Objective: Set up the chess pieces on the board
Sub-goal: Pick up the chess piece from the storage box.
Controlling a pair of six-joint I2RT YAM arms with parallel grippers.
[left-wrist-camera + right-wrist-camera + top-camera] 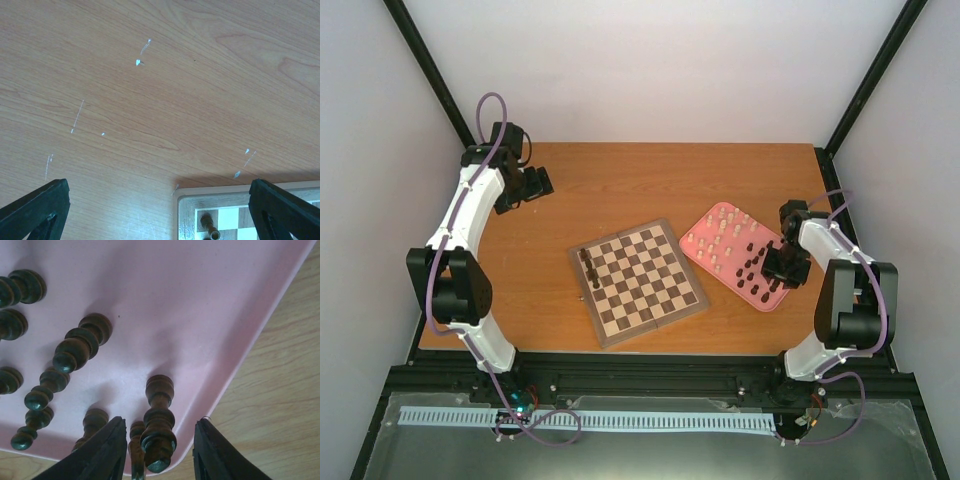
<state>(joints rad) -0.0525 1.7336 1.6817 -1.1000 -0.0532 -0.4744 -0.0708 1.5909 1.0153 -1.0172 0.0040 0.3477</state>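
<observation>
The chessboard (640, 283) lies in the middle of the table with a few dark pieces (588, 266) along its left edge; its corner (192, 210) and one dark piece (210, 226) show in the left wrist view. The pink tray (715, 232) holds several cream and dark pieces. My right gripper (782, 266) hangs over the tray's near right end, open, its fingers either side of an upright dark piece (159, 427) without touching it. More dark pieces (75, 347) stand to the left. My left gripper (525, 185) is open and empty at the far left.
The tray's rim (260, 340) runs close to the right finger (220, 455), with bare table beyond it. Another dark piece (92, 422) stands just behind the left finger (95, 455). Black frame posts stand at the table's back corners.
</observation>
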